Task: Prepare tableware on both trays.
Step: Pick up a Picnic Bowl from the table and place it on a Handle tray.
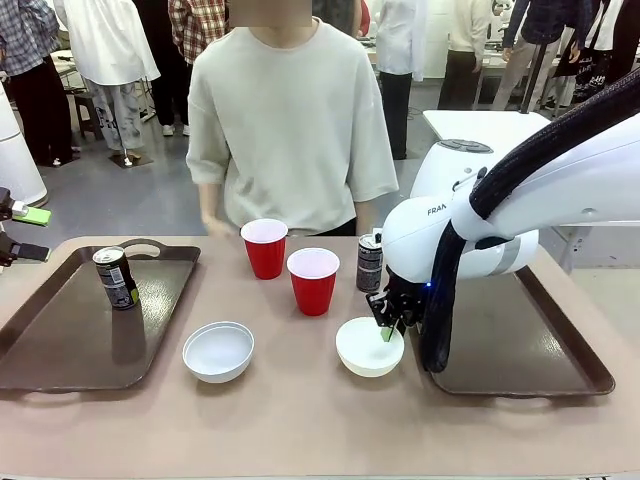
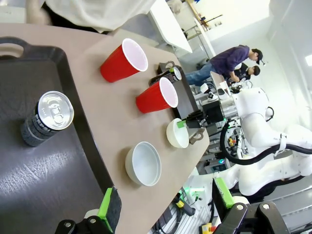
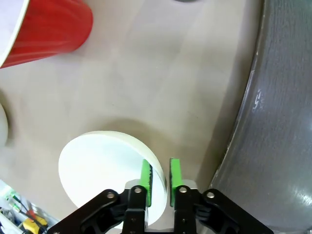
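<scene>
A small white bowl (image 1: 365, 350) (image 3: 102, 170) sits on the table (image 1: 300, 430), low in the middle of the front picture and just left of the right tray (image 1: 520, 350). The right gripper (image 1: 388, 330) (image 3: 160, 175) has its two green pads pulled in close on the bowl's rim, one pad inside and one outside. Up and left of it stand a near red cup (image 1: 313, 280) and a far red cup (image 1: 264, 248), and a dark can (image 1: 370, 262) stands just behind the bowl. The other white bowl (image 1: 218, 350) is at the lower left, a second can (image 1: 116, 277) stands on the left tray (image 1: 60, 340), and the left gripper (image 2: 165, 192) is spread wide and holds nothing.
</scene>
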Motion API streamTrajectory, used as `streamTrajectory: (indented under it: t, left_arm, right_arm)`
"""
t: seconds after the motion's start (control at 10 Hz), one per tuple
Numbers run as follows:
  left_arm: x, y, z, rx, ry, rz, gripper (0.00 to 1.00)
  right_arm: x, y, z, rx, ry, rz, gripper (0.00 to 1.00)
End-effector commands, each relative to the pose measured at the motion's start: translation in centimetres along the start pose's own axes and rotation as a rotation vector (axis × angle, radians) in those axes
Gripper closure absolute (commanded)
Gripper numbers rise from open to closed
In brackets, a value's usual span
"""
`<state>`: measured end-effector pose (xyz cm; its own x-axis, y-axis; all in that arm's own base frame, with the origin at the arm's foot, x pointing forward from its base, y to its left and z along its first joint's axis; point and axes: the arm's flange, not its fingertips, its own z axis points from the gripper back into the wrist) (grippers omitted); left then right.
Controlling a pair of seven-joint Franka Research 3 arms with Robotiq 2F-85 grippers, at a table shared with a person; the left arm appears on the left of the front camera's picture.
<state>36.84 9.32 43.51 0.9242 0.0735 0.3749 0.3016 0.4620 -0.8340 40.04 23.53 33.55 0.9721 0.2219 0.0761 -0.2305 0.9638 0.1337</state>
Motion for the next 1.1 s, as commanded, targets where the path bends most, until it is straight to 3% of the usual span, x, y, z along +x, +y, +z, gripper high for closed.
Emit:
streamTrajectory:
  t: [0.0,0.5,1.0]
  left_arm:
    - [0.1,0.1,0.0,-0.014,-0.009,-0.014,0.00]
    - [0.1,0.1,0.0,-0.014,-0.009,-0.014,0.00]
    - [0.1,0.1,0.0,-0.014,-0.009,-0.014,0.00]
  right_arm:
    - [0.5,0.4,-0.1,-0.020,0.009,-0.025,1.00]
    - [0.5,0.0,0.8,-0.039,0.037,-0.043,1.00]
    - [-1.0,-0.8,11.7,0.003,-0.087,-0.059,1.00]
